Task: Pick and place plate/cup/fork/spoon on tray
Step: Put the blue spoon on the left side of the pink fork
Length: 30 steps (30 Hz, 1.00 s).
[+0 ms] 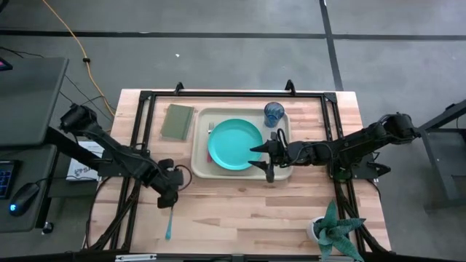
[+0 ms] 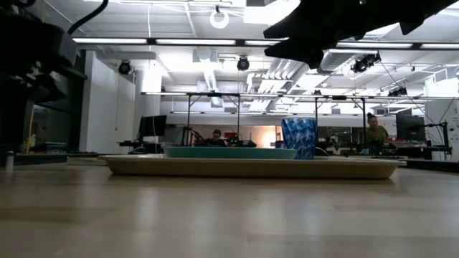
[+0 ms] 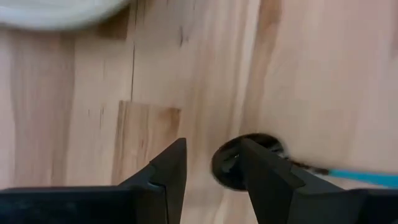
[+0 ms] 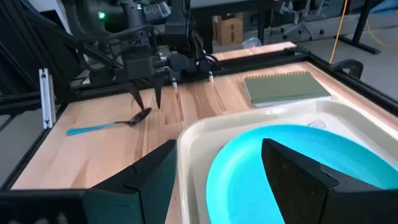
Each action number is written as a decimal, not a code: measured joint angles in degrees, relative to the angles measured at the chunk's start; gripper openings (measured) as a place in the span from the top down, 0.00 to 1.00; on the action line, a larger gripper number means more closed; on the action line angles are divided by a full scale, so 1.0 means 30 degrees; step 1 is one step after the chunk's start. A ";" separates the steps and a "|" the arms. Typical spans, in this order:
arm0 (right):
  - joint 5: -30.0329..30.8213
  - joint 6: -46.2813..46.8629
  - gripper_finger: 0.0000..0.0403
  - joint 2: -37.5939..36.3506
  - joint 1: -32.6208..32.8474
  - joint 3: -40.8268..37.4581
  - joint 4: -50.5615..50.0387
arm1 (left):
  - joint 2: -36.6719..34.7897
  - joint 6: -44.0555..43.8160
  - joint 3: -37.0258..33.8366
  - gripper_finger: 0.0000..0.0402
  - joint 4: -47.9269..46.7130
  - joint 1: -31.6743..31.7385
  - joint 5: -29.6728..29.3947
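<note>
The teal plate [image 1: 235,144] lies flat in the cream tray [image 1: 280,173], and the blue cup [image 1: 274,113] stands upright in the tray's far right corner. The teal-handled spoon [image 1: 168,224] lies flat on the table near the left front. Its dark bowl [image 3: 225,167] shows beside one finger in the left wrist view. My left gripper [image 1: 169,199] is open, pointing down just over the bowl end [image 4: 140,116], and appears clear of it. My right gripper [image 1: 263,161] is open and empty above the tray's right side, beside the plate [image 4: 292,168]. I can make out the fork in the tray, partly under the plate's left rim.
An olive-green notebook [image 1: 178,121] lies on the table left of the tray. A potted plant [image 1: 336,229] stands at the near right edge. A black frame [image 1: 331,116] runs around the work area. Bare wood lies between the tray's near rim and the table's near edge.
</note>
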 joint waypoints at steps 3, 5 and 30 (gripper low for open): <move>-0.0002 0.0265 0.44 0.0000 0.0000 0.0000 -0.0118 | 0.0325 0.0233 -0.0015 0.68 -0.0440 -0.0050 0.0044; 0.0000 0.0269 0.44 0.0007 0.0000 -0.0007 -0.0297 | 0.0582 0.0338 -0.0017 0.68 -0.0584 -0.0094 0.0140; 0.0039 0.0476 0.44 0.0007 0.0000 -0.0007 -0.0713 | 0.2226 0.1419 -0.0015 0.68 0.1506 -0.0248 0.2144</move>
